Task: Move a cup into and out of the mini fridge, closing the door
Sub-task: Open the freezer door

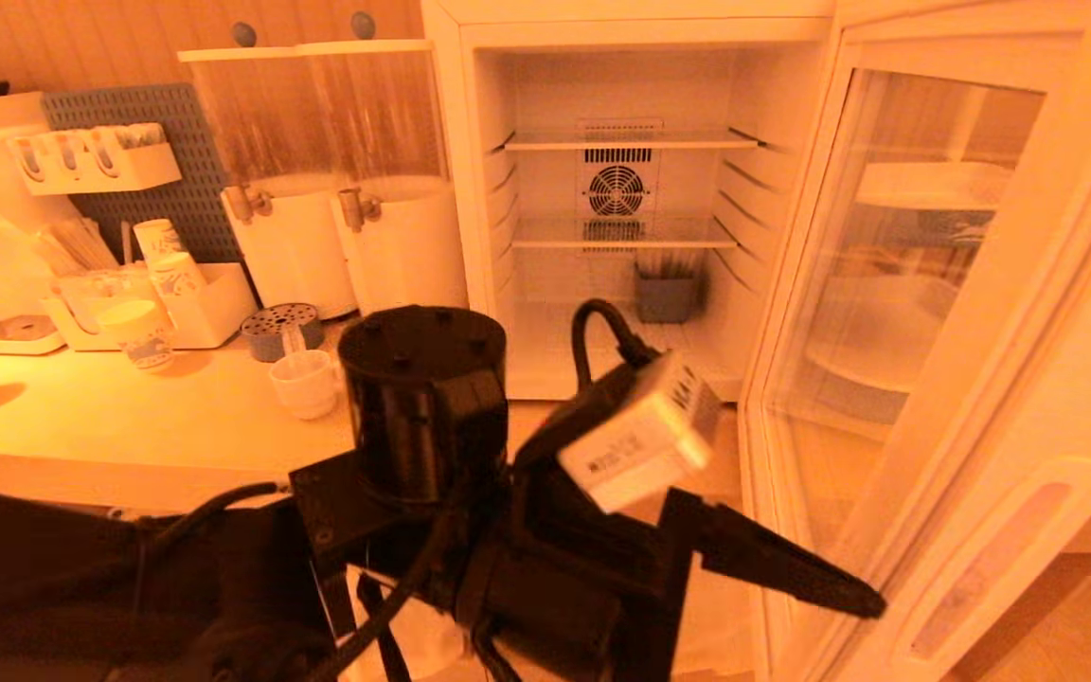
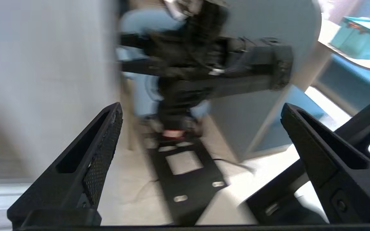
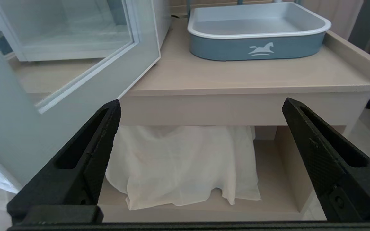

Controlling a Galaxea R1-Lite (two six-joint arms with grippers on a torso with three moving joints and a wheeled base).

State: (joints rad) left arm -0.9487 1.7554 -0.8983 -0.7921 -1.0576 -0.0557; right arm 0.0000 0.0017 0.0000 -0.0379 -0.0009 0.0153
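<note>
The small white cup point(image 1: 304, 384) stands on the counter, left of the mini fridge point(image 1: 773, 104). The fridge is wide open, and its glass door point(image 1: 896, 284) is swung out to the right. My left arm reaches across the front of the fridge, below the opening and to the right of the cup. One of its fingers point(image 1: 782, 564) points at the door's lower part. In the left wrist view the left gripper point(image 2: 201, 109) is open and empty, facing my own base and the floor. The right gripper point(image 3: 201, 104) is open and empty, low before the counter's edge beside the door point(image 3: 75, 80).
A grey holder point(image 1: 667, 294) sits on the fridge floor. Two drink dispensers point(image 1: 356, 227), a round metal lid point(image 1: 280, 327) and printed paper cups point(image 1: 138, 332) crowd the counter on the left. A blue tray point(image 3: 255, 32) sits on the counter, with a white cloth point(image 3: 181, 163) beneath.
</note>
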